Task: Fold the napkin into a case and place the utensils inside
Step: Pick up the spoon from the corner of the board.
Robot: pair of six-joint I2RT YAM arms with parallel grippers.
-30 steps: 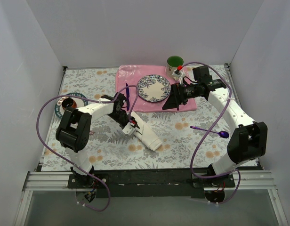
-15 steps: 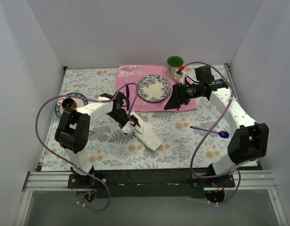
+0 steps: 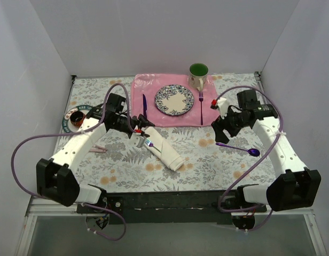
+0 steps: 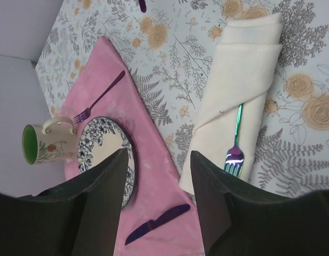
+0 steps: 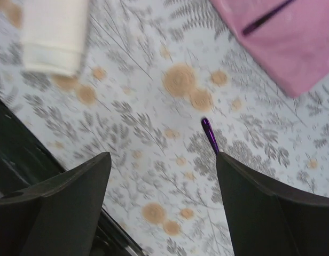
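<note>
The cream napkin (image 3: 165, 151) lies folded into a narrow case (image 4: 242, 80) on the floral table. An iridescent fork (image 4: 235, 154) sticks out of its upper end (image 3: 148, 142). My left gripper (image 3: 139, 132) hovers just past that end, open, with nothing between its fingers (image 4: 212, 202). The iridescent spoon (image 3: 240, 150) lies on the cloth at the right with its purple bowl toward the right edge. My right gripper (image 3: 219, 134) hangs open above its handle tip (image 5: 210, 134), which shows beside my right finger (image 5: 271, 213).
A pink placemat (image 3: 154, 88) at the back holds a patterned plate (image 3: 174, 100), a dark purple knife (image 3: 144, 102) and a dark purple fork (image 3: 201, 102). A green mug (image 3: 198, 73) stands on its back right part. A coaster with a small cup (image 3: 76, 118) sits far left.
My left gripper opened, let go of the fork in the case and drew back to the upper left. My right arm swung off the placemat down toward the spoon, uncovering the dark fork.
</note>
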